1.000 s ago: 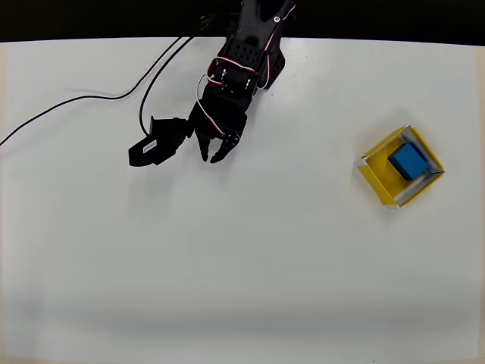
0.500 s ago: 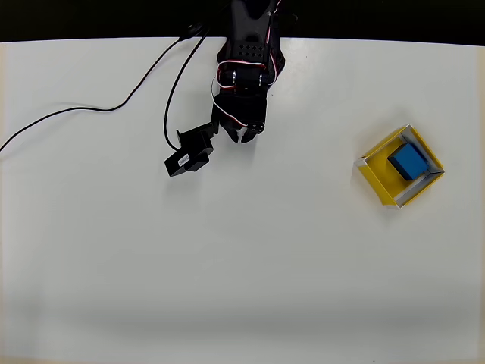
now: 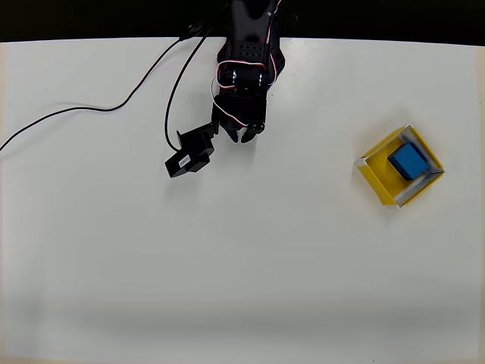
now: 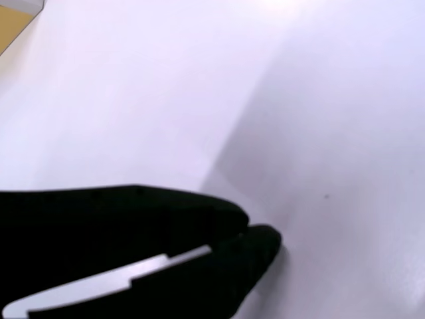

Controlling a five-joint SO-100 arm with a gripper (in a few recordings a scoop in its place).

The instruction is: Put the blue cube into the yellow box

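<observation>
The fingers (image 4: 255,242) were seen pressed together with nothing between them in the wrist view, tips meeting over bare table. The gripper (image 3: 241,135) was found well apart from the yellow box (image 3: 377,176), off to its left and slightly higher in the overhead view, close to the arm's base at the table's far edge. Compared with a second earlier, the arm had been swung back toward its base and the gripper pulled nearer it; over the last half second nothing was seen to move, so the arm was judged to be parked. The blue cube (image 3: 408,160) was seen resting inside the yellow box, in the part toward its upper-right corner, apart from the gripper. From this the task was judged done, with the retreat read as a return to rest. The cube was seen turned diagonally to the picture edges, its sides lined up with the box's walls; being roughly cubic, no real long axis could be made out, though its top looked slightly longer along the upper-left to lower-right diagonal. A sliver of the box's corner was caught at the wrist view's top-left edge.
</observation>
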